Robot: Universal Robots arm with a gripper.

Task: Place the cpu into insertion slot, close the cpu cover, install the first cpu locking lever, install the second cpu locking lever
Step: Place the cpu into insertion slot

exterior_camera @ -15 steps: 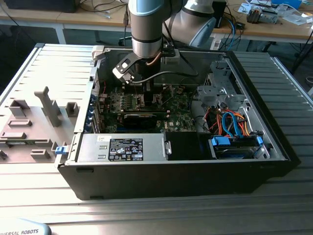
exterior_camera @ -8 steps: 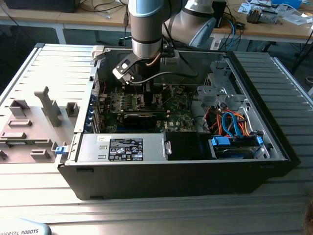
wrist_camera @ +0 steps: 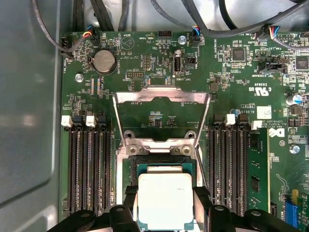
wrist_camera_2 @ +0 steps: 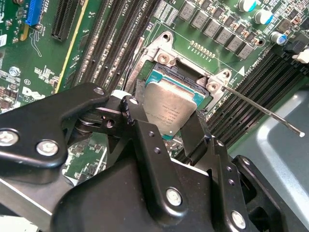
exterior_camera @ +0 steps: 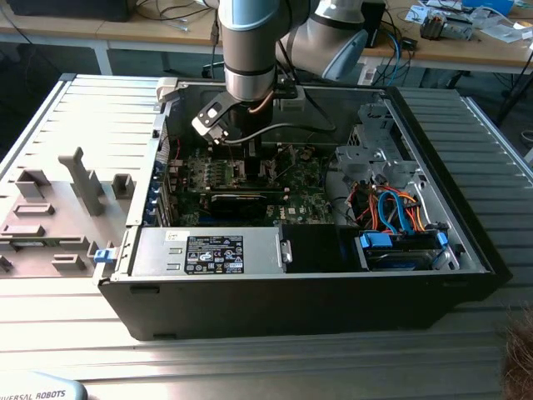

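The cpu (wrist_camera: 165, 203) is clamped by two opposite edges between your gripper's (wrist_camera: 165, 194) fingers, held flat and square over the insertion slot (wrist_camera: 145, 167) for a level seating. The cpu cover (wrist_camera: 161, 95) stands tipped back, so the socket is open beneath it.

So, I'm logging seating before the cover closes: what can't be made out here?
How deep the cpu sits: in both wrist views the gripper jaws cover two sides.
Near side of the insertion slot: second wrist view, gripper body hides it.
Exterior view: the arm hides the insertion slot.
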